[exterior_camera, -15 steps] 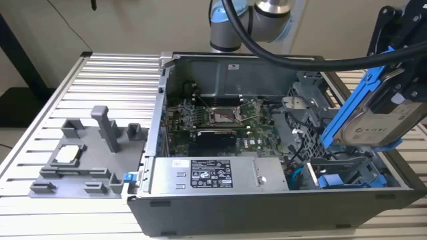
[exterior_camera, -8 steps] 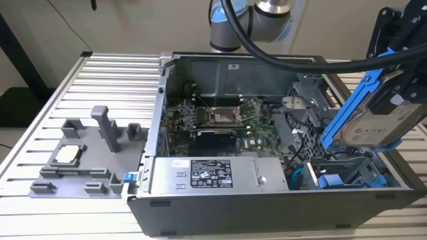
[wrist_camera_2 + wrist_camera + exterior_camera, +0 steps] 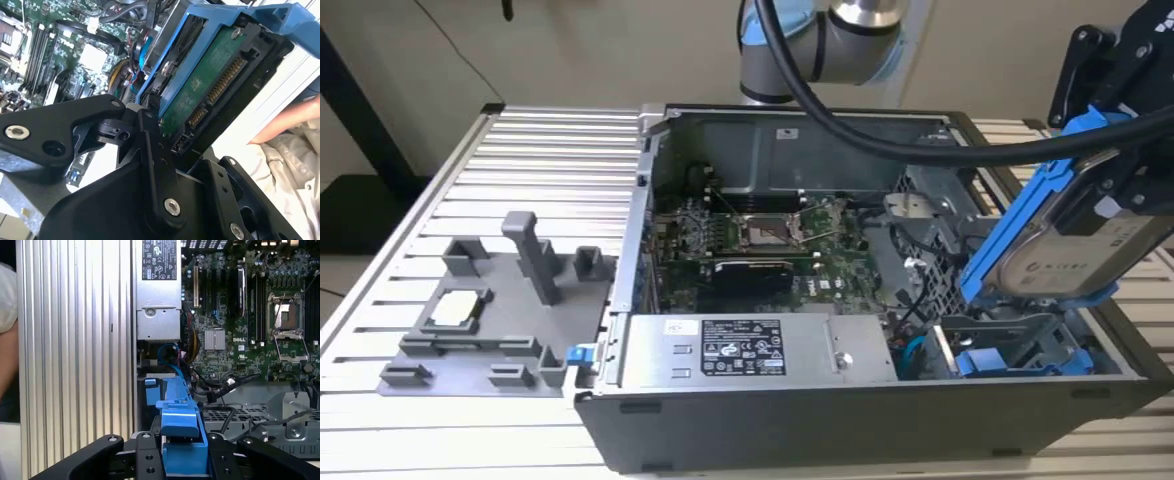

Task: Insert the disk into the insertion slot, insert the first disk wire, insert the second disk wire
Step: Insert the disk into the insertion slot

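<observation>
My gripper (image 3: pixel 1118 170) is shut on the disk (image 3: pixel 1074 255), a silver drive in a bright blue carrier (image 3: pixel 1014 220). The disk hangs tilted, nearly on edge, above the exterior view's right end of the open computer case. Below its lower end is the insertion slot (image 3: pixel 1007 335), a grey sheet-metal bay with blue parts inside. The second wrist view shows the disk's green circuit board and connectors (image 3: pixel 210 85) between the black fingers (image 3: pixel 150 145). The blue carrier (image 3: pixel 180 425) sits between the fingers (image 3: pixel 145 457) in the first wrist view. A blue cable (image 3: pixel 170 357) loops near the bay.
Inside the case lie the motherboard with its processor socket (image 3: pixel 767 232) and the grey power-supply box (image 3: pixel 747 350). A grey fixture (image 3: pixel 480 320) stands on the ribbed metal table (image 3: pixel 520 170) at the exterior view's left. A person's arm (image 3: pixel 285 125) is beyond the table's edge.
</observation>
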{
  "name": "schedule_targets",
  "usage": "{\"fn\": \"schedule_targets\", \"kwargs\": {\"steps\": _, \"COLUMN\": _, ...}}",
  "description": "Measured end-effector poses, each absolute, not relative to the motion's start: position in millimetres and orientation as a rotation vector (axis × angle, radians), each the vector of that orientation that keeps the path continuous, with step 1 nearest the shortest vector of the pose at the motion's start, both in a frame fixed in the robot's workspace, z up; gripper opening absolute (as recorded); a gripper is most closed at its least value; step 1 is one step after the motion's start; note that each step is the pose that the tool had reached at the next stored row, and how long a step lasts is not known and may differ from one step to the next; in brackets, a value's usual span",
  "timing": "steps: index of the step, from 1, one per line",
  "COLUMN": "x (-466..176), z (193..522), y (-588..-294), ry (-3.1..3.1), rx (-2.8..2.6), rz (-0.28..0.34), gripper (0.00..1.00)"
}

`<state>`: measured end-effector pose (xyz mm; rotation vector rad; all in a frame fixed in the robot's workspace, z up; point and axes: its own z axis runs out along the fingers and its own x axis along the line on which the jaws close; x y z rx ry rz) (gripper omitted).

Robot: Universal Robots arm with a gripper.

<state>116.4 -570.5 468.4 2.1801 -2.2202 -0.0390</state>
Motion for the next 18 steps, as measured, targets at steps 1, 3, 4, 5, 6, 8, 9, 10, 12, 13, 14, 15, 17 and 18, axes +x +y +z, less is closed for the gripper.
{"fn": "schedule_targets", "kwargs": {"steps": 1, "x": 116, "z": 467, "y": -571, "ry": -2.22, "rx": 2.18, "rz": -0.039, "gripper": 0.33}}
{"fn": "schedule_targets", "kwargs": {"steps": 3, "x": 117, "z": 463, "y": -571, "ry": -2.22, "rx": 2.18, "rz": -0.039, "gripper": 0.33}}
{"fn": "schedule_targets", "kwargs": {"steps": 4, "x": 117, "z": 461, "y": -571, "ry": -2.22, "rx": 2.18, "rz": -0.039, "gripper": 0.33}}
{"fn": "schedule_targets", "kwargs": {"steps": 5, "x": 117, "z": 459, "y": -571, "ry": -2.22, "rx": 2.18, "rz": -0.039, "gripper": 0.33}}
{"fn": "schedule_targets", "kwargs": {"steps": 6, "x": 117, "z": 458, "y": -571, "ry": -2.22, "rx": 2.18, "rz": -0.039, "gripper": 0.33}}
{"fn": "schedule_targets", "kwargs": {"steps": 8, "x": 118, "z": 454, "y": -571, "ry": -2.22, "rx": 2.18, "rz": -0.039, "gripper": 0.33}}
{"fn": "schedule_targets", "kwargs": {"steps": 9, "x": 118, "z": 452, "y": -571, "ry": -2.22, "rx": 2.18, "rz": -0.039, "gripper": 0.33}}
{"fn": "schedule_targets", "kwargs": {"steps": 10, "x": 118, "z": 451, "y": -571, "ry": -2.22, "rx": 2.18, "rz": -0.039, "gripper": 0.33}}
{"fn": "schedule_targets", "kwargs": {"steps": 12, "x": 118, "z": 447, "y": -571, "ry": -2.22, "rx": 2.18, "rz": -0.039, "gripper": 0.33}}
{"fn": "schedule_targets", "kwargs": {"steps": 13, "x": 119, "z": 446, "y": -571, "ry": -2.22, "rx": 2.18, "rz": -0.039, "gripper": 0.33}}
{"fn": "schedule_targets", "kwargs": {"steps": 14, "x": 119, "z": 444, "y": -571, "ry": -2.22, "rx": 2.18, "rz": -0.039, "gripper": 0.33}}
{"fn": "schedule_targets", "kwargs": {"steps": 15, "x": 119, "z": 443, "y": -571, "ry": -2.22, "rx": 2.181, "rz": -0.039, "gripper": 0.33}}
{"fn": "schedule_targets", "kwargs": {"steps": 17, "x": 119, "z": 440, "y": -571, "ry": -2.22, "rx": 2.181, "rz": -0.04, "gripper": 0.33}}
{"fn": "schedule_targets", "kwargs": {"steps": 18, "x": 119, "z": 439, "y": -571, "ry": -2.22, "rx": 2.181, "rz": -0.04, "gripper": 0.33}}
